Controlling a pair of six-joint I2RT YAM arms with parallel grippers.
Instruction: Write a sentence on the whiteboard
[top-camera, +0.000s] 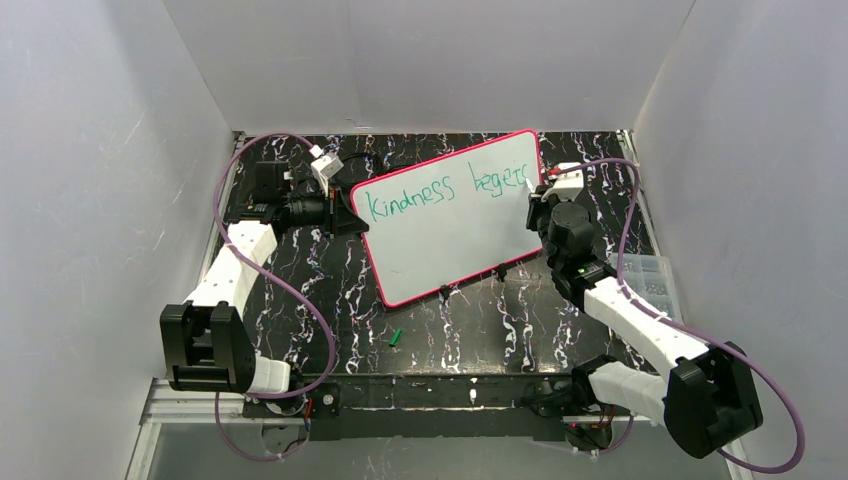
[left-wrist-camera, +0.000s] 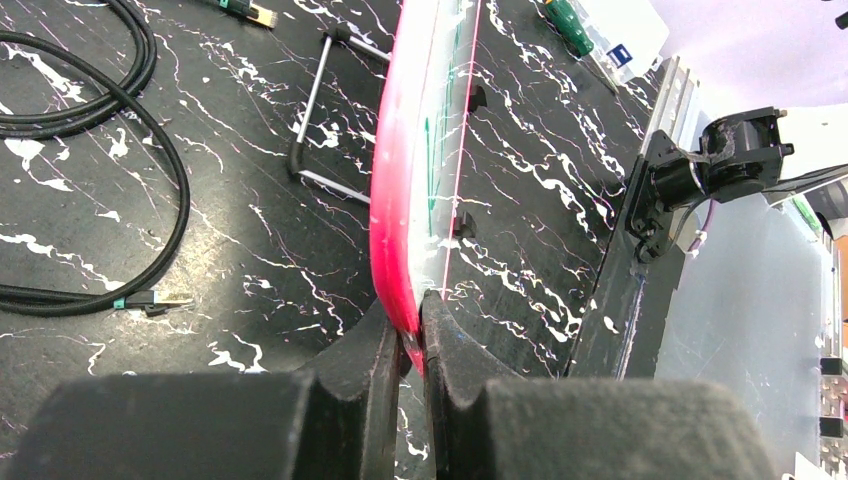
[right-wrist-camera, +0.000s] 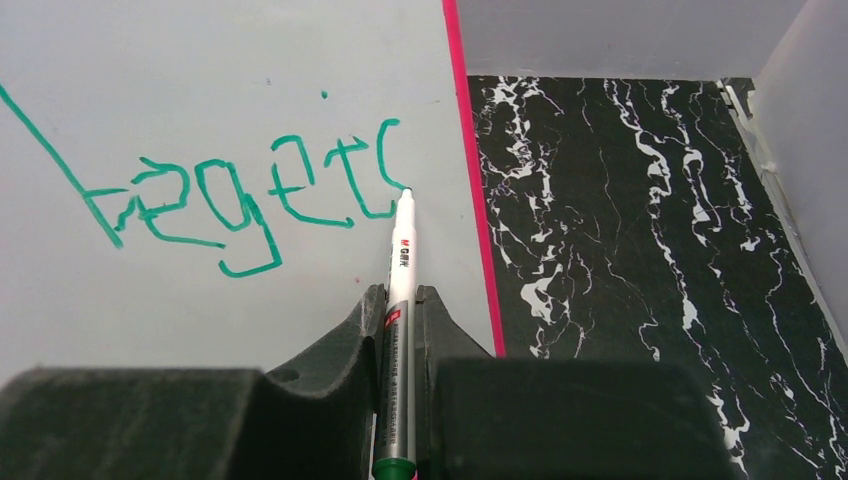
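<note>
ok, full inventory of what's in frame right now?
whiteboard: 1, white with pink-red rim, mid-table
lettering: green, "kindness" plus an unfinished "begets", along the board's top
marker: 1, white barrel, tip at the last stroke
small green piece: 1, on the table in front of the board, maybe a cap
clear box: 1, table's right edge
cables: black, count unclear, on the table behind the board
table: 1, black with white veining
left tool: shut on the whiteboard's rim
right tool: shut on the marker
</note>
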